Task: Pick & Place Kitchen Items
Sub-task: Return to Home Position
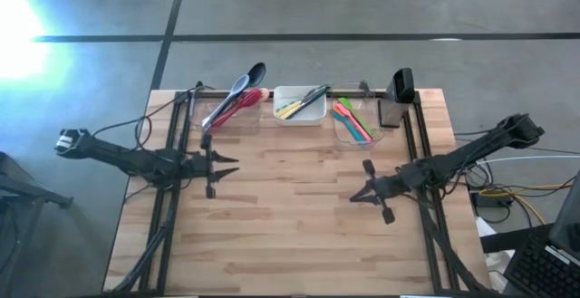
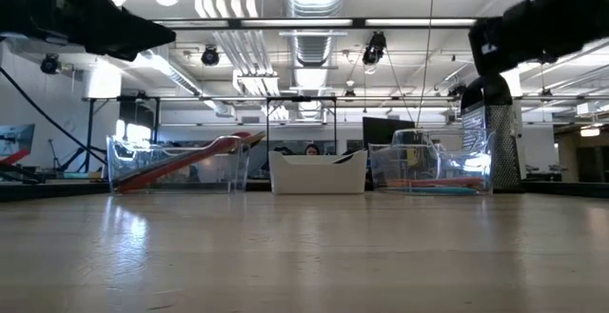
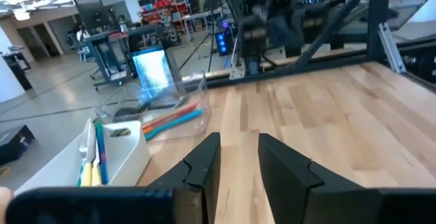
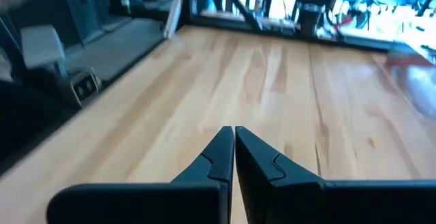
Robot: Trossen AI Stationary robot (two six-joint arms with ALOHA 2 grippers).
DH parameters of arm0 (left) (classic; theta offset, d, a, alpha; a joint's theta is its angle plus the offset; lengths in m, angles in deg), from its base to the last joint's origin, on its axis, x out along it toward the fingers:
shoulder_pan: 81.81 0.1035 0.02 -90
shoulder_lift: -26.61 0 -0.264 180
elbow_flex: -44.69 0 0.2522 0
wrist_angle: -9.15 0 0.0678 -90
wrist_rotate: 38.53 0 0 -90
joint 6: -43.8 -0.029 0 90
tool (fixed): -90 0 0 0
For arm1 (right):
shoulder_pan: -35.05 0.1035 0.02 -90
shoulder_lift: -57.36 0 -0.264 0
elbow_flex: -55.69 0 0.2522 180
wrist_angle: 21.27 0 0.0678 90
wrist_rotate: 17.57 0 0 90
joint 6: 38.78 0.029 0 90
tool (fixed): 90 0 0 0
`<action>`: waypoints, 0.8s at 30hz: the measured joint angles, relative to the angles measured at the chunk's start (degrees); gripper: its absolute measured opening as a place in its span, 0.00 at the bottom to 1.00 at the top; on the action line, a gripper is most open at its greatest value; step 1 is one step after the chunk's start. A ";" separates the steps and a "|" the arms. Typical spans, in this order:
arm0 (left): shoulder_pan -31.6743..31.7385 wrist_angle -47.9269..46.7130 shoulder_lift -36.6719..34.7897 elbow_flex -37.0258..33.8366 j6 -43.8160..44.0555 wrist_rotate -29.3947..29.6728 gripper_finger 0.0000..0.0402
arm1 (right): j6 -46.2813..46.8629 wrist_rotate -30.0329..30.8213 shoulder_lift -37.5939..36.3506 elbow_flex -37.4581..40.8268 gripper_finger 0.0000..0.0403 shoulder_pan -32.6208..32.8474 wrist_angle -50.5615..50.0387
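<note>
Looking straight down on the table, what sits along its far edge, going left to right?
left clear bin holding spoons → white bin holding cutlery → right clear bin holding spatulas → dark upright object

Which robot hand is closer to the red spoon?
Left. The left gripper is close in front of the red spoon; the right gripper is farther off, across the table.
</note>
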 joint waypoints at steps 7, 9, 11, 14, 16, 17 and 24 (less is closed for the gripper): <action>0.00 0.06 0.30 0.28 0.00 -0.02 0.25 | -0.02 0.13 0.43 5.43 0.02 0.00 -0.15; 0.00 0.03 0.28 0.28 0.00 -0.04 0.25 | -0.04 0.13 0.65 6.72 0.02 0.02 -0.14; 0.00 0.00 0.21 0.28 0.00 -0.02 0.25 | -0.03 0.13 0.76 7.92 0.02 0.02 -0.04; 0.05 1.86 -1.53 -1.73 0.00 -0.04 0.25 | -0.03 0.15 0.22 10.08 0.02 0.02 -0.01; 0.11 5.55 -3.36 -4.59 -0.01 -0.04 0.25 | -0.02 0.15 -1.91 12.28 0.02 0.02 -0.08; 0.15 6.76 -4.70 -6.62 0.00 -0.04 0.25 | 0.18 0.15 -2.65 13.31 0.02 0.02 0.23; 0.31 -10.27 -12.52 -9.80 0.37 0.14 0.25 | 1.39 0.16 -8.31 14.42 0.02 0.04 -14.94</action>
